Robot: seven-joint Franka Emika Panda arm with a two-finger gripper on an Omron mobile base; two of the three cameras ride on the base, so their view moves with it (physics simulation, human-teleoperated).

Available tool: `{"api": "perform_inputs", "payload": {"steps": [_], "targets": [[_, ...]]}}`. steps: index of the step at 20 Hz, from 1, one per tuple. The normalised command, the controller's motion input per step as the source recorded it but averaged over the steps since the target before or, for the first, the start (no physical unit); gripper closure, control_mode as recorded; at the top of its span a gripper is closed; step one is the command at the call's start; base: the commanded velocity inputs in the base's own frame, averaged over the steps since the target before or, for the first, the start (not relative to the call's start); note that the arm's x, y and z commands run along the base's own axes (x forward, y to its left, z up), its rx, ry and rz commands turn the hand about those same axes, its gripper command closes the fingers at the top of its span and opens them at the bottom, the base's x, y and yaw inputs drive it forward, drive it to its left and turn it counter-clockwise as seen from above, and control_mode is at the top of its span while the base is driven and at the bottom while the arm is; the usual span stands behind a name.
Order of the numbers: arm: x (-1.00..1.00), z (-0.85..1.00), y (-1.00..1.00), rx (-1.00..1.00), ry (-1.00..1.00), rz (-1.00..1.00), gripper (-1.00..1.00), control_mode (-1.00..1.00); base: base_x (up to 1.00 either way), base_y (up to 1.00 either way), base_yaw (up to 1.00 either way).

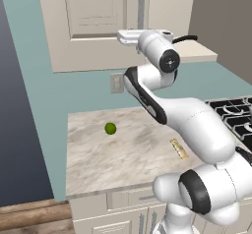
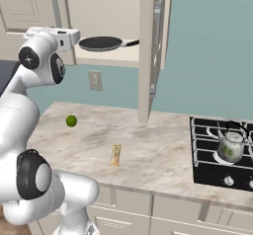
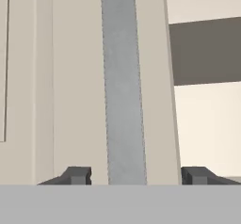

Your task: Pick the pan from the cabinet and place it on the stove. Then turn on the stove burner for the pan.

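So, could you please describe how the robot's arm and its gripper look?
The arm is glossy white with rounded, bulky links and dark grey to black bands and round caps at its joints. The gripper ends in two small, blocky dark grey finger tips. No markings are visible.

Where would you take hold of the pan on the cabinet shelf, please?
Probably by its handle. The pan lies flat on the shelf of the cabinet, whose right door stands open. The long thin handle points right, toward that door. Coming from the open front, with the fingers closing across the handle, looks easiest; the shallow round rim offers less to grip.
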Motion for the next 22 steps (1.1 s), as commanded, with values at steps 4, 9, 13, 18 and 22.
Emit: {"api": "perform_inputs", "payload": {"steps": [4, 9, 13, 18, 22], "targets": [[-0.52, 0.23, 0.48, 0.0, 0.0, 0.0, 1.0, -1.0, 0.0, 0.0, 0.0], [-0.72, 0.16, 0.46, 0.0, 0.0, 0.03, 1.0, -1.0, 0.0, 0.0, 0.0], [-0.85, 0.14, 0.57, 0.0, 0.01, 0.04, 1.0, -1.0, 0.0, 0.0, 0.0], [-0.93, 0.12, 0.58, 0.0, 0.03, 0.05, 1.0, -1.0, 0.0, 0.0, 0.0], [-0.99, 0.07, 0.6, 0.0, 0.02, 0.05, 1.0, -1.0, 0.0, 0.0, 0.0]]}}
